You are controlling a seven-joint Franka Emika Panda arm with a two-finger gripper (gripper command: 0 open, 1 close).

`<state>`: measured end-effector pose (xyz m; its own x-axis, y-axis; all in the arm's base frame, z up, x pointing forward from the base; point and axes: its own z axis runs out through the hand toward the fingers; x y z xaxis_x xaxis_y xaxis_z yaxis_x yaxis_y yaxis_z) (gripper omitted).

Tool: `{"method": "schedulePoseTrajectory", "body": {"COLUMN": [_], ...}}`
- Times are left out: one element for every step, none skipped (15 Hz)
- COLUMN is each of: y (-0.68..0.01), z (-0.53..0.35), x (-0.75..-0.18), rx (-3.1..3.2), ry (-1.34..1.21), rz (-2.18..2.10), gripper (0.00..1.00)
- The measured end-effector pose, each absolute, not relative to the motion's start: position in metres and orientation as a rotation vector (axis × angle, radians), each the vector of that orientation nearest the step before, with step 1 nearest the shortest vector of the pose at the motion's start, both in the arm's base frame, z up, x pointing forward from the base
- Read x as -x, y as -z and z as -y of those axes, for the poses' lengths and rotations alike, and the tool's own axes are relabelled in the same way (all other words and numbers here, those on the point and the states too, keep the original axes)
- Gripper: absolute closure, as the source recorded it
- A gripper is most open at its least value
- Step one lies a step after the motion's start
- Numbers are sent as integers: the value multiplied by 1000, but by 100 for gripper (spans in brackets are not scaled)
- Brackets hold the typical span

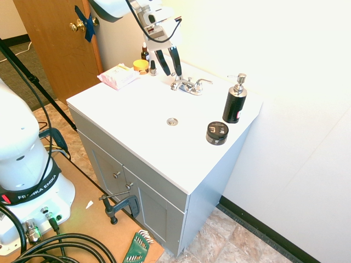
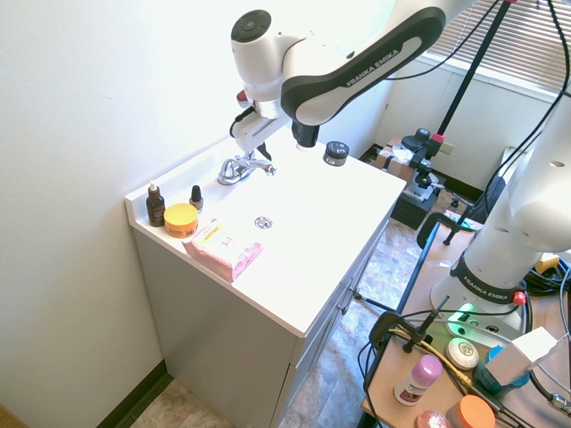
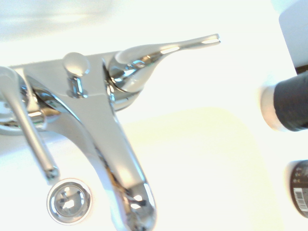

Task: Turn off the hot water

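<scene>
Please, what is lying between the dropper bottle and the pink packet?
The yellow jar lies between the dropper bottle and the pink packet, in the second exterior view.

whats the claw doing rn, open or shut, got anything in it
Claw: open, its two dark fingers spread apart, nothing between them that shows; it hangs over the faucet.

Black soap pump bottle point(image 1: 235, 102) stands near black jar point(image 1: 217, 133).

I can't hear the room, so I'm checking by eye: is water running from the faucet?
No, it looks off: no stream shows below the spout or over the drain.
</scene>
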<state>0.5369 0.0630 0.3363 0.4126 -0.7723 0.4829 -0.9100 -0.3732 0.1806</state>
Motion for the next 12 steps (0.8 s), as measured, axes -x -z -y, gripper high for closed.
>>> {"method": "schedulePoseTrajectory", "body": {"y": [-333,-330,-327,-323,-318,-313,-307,-303,-302,-301,-302,-302], "z": [-68,-71,-72,-72,-71,-69,-69,-69,-70,-72,-76,-82], "x": [-546,-554,-561,-566,-571,-575,-578,-580,-582,-582,-583,-585], "rx": [-2249,-2242,-2231,-2218,-2208,-2198,-2193,-2190,-2186,-2189,-2201,-2221], "ry": [-452,-457,-463,-469,-474,-477,-475,-470,-468,-466,-464,-465], "rz": [1433,1428,1422,1418,1416,1412,1409,1405,1402,1399,1394,1392], "gripper": [0,0,0,0,0,0,0,0,0,0,0,0]}}
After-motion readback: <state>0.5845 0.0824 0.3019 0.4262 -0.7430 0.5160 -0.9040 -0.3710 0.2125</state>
